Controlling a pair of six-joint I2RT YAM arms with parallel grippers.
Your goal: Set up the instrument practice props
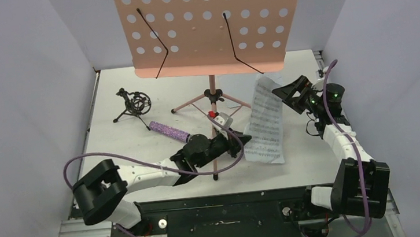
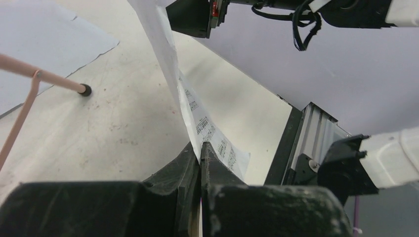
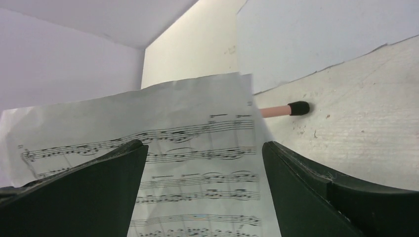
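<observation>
Left claw is shut on the left edge of a sheet of printed music. The left wrist view shows both fingers pinched together on the paper, which rises steeply from the grip. The sheet is off the bench at its top end. Its lower end hangs down near the bench, right of the music stand's centre pole.

Right claw is wide open at the top of the same sheet. In the right wrist view the staves run across the gap between the two fingers and neither finger is clamping. Can't tell if either finger brushes the paper.

Music stand is upright at the back middle of the bench, with its pink perforated desk facing the arms and both wire page holders folded across it. There is no paper on it.

Second sheet lies flat on the bench by a stand leg, clear in both wrist views.

Microphone lies on its side left of the stand, its purple handle just beyond the left arm's wrist. Mic holder stands on its tripod further back-left, apart from the microphone.
</observation>
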